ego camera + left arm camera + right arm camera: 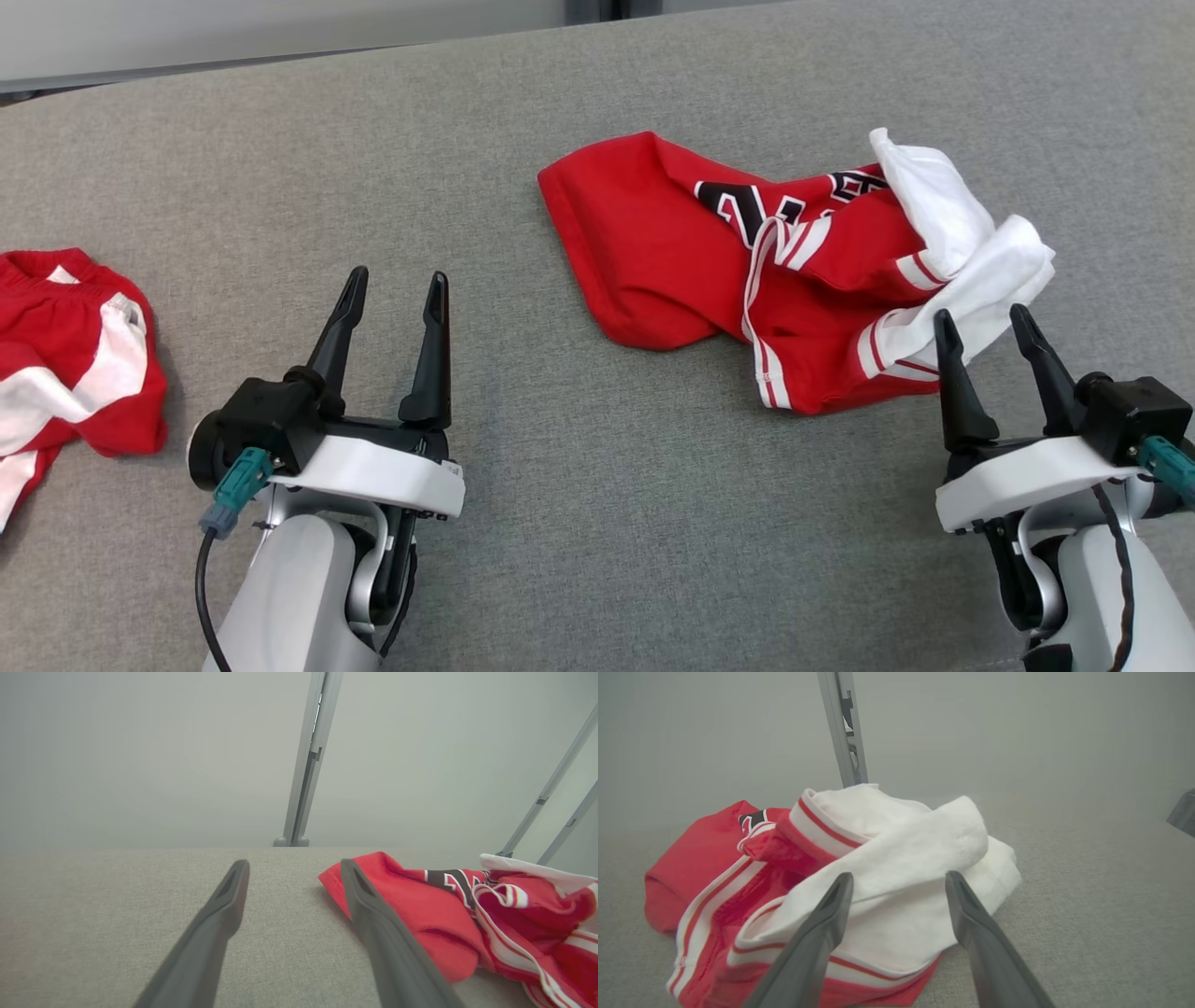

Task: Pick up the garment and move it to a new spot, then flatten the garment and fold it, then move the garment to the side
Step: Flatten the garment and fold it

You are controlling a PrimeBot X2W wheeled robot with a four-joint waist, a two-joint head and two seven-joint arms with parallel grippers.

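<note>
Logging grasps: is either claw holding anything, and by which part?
Nothing is held: the left claw and right claw are open, the right near the shirt.

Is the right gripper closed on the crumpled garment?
No, the right gripper stands wide open near the garment, gripping nothing.

Grey woven worktop (597, 523) with a spare garment (65, 345) and pale surroundings

The spare garment, crumpled red with white bands, lies on the worktop at nine o'clock in the head view, cut off by the picture's edge. In the left wrist view a grey metal post (306, 765) rises at twelve o'clock beyond the worktop's far edge, against a pale wall (140, 756). Two thinner slanted struts (551, 784) stand at two o'clock.
</note>
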